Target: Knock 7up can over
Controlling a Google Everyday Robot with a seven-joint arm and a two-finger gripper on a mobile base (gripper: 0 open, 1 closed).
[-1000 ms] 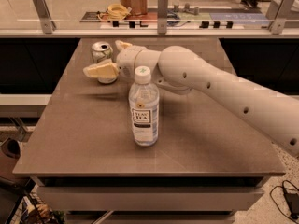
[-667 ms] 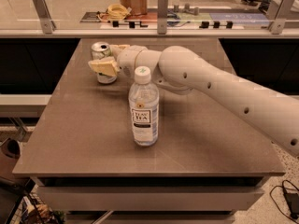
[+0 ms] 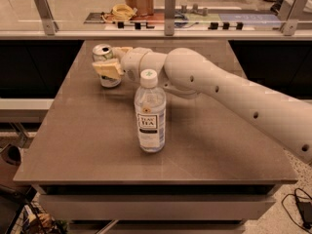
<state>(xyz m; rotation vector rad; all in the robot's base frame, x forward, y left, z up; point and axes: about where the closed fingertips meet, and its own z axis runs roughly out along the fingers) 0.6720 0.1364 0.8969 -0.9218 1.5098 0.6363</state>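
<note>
Spanning most of the view, the surface (image 3: pixel 73 145) carries everything. The arm (image 3: pixel 234 91) reaches in from the right, passing behind the bottle (image 3: pixel 149 116), which stands upright near the middle. The claw (image 3: pixel 108 68) sits behind and left of the bottle; it is closing around the can. The can (image 3: pixel 102 52) stands upright there, against the claw.

Arm (image 3: pixel 229 94) stretched leftward from the right — gripper (image 3: pixel 110 65) low, far left
</note>
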